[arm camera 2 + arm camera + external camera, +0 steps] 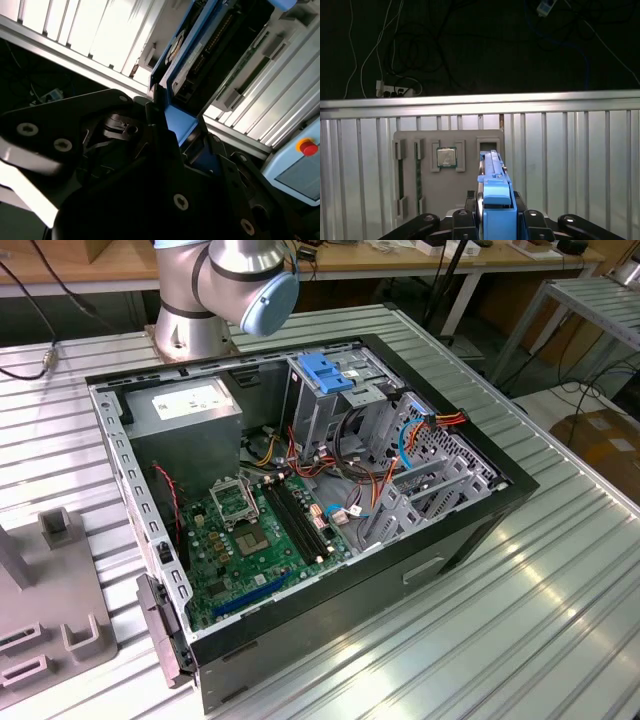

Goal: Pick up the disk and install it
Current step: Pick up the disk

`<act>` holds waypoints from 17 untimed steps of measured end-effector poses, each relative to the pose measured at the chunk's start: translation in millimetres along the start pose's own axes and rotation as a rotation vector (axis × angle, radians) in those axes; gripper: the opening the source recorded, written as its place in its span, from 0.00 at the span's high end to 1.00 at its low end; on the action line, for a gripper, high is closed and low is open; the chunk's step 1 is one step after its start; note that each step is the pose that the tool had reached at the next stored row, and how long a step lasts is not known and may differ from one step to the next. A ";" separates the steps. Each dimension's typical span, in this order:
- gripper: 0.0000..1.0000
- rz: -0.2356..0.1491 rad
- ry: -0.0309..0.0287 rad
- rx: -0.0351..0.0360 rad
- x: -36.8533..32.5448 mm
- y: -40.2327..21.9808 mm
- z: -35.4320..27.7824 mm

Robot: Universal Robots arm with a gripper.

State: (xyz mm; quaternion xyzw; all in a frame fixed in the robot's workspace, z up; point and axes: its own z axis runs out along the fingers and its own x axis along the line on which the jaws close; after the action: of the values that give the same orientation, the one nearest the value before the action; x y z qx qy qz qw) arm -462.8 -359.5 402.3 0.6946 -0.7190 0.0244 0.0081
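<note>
In the first wrist view the disk [495, 172] stands edge-on, a thin grey drive framed in a bright blue carrier. My gripper [496, 220] is shut on it, one black finger [471, 219] pressing each side of the blue end tab. The second wrist view shows the disk [212, 42] from its flat side, with the blue rail running along its edge and the gripper [176, 131] clamped on the blue tab. The open computer case [470, 530] lies on the table in the exterior view, its tall grey drive cage [320, 415] topped by a blue latch [325, 372].
Behind the disk lies a grey fixture plate [427, 192] holding a processor chip [446, 157]; it also sits at the exterior view's left [40, 610]. The arm's base [230, 285] stands behind the case. A pendant with a red button [307, 147] lies beside the slatted table [570, 165].
</note>
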 end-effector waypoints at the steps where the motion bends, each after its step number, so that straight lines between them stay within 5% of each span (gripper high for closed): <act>1: 0.63 0.000 0.0000 0.0000 0.1 -0.1 -2.8; 9: 0.63 0.000 -0.0001 0.0001 1.1 -0.6 -24.9; 12: 0.63 0.000 0.0001 -0.0020 1.0 -3.6 -24.9; 17: 0.63 0.000 0.0001 -0.0054 0.4 -20.4 -24.5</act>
State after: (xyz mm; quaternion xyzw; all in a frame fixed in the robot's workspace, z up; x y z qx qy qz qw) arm -443.0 -359.5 427.2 0.6947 -0.7189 0.0225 0.0100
